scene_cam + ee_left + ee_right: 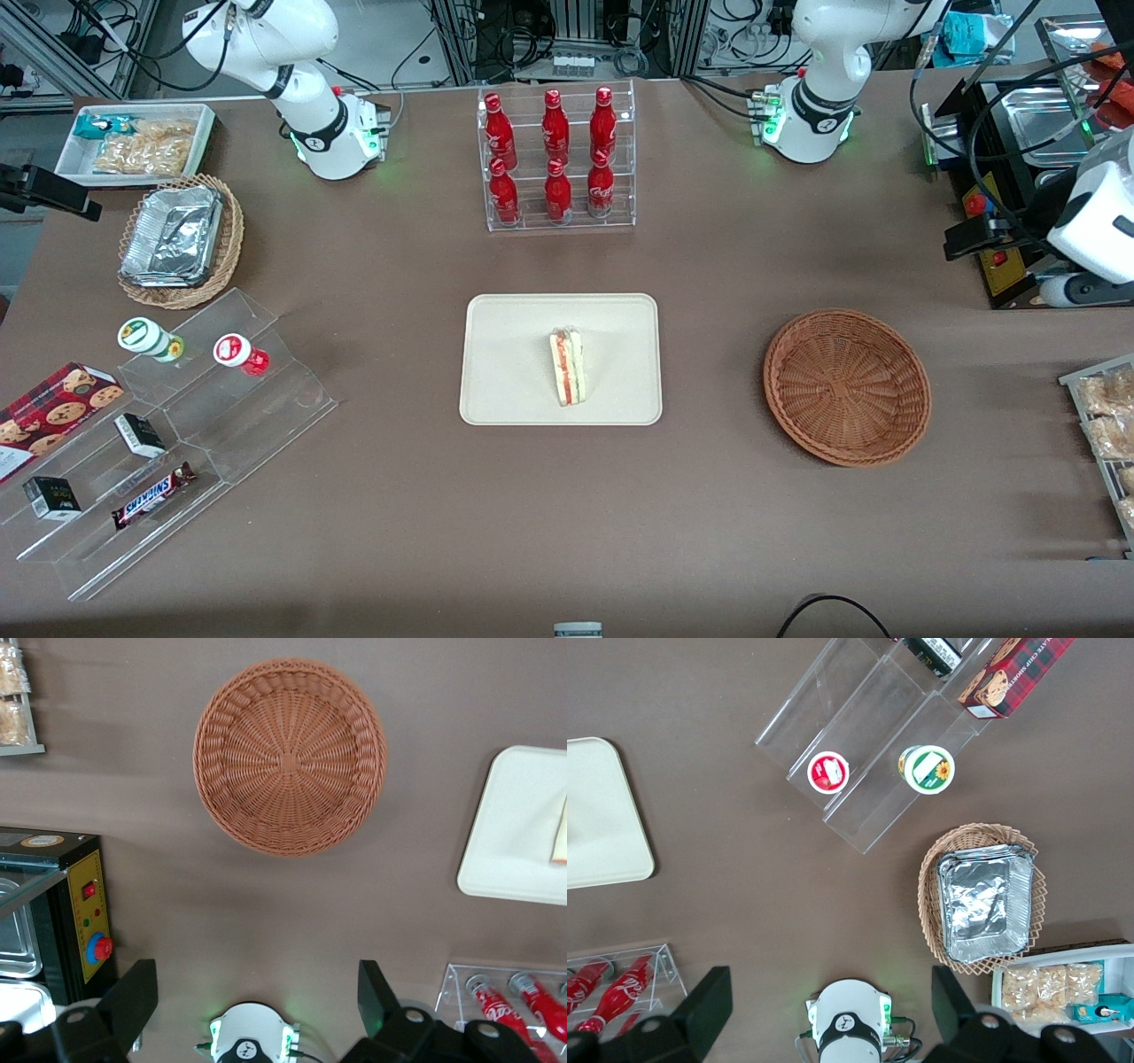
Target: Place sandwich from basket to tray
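The sandwich, a white wedge with red-orange and green layers, stands on the cream tray in the middle of the table. The round reddish-brown basket lies empty beside the tray, toward the working arm's end. My left gripper is open and empty, held high above its own arm's base, farther from the front camera than the basket. The left wrist view also shows the tray's edge and a sliver of the sandwich. In the front view the arm's base, white end and black gripper fingers show.
A clear rack of red bottles stands farther back than the tray. A black box with red buttons sits near the working arm. Bagged snacks lie at that table end. Acrylic steps, a foil-filled wicker basket and a white bin are toward the parked arm's end.
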